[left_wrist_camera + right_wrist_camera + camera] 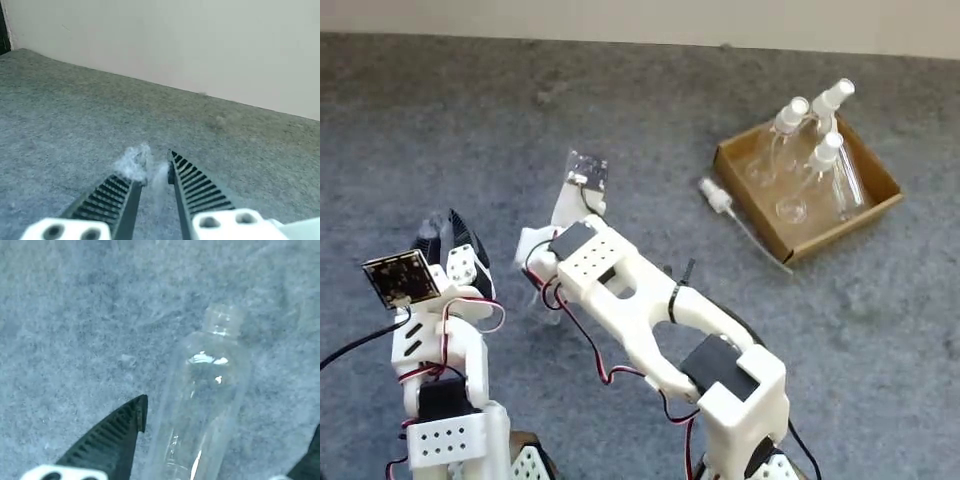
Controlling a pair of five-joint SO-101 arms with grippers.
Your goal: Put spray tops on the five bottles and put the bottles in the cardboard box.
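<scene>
A clear bottle (207, 405) with no top and a bare threaded neck sits on the grey carpet between the jaws of my right gripper (230, 415), which is open around it without touching. My right arm (620, 290) stretches toward the table's left middle. My left gripper (156, 167) is raised and aimed at the far wall, its fingers a narrow gap apart with nothing firm between them. The cardboard box (875, 205) at the back right holds three capped bottles (820, 165). A loose spray top (718, 196) with its thin tube lies just left of the box.
Grey carpet covers the whole table. A pale wall (200, 45) runs along the far edge. A tuft of pale fluff (132, 162) shows by my left fingertips. My left arm's base (445, 400) stands at the front left.
</scene>
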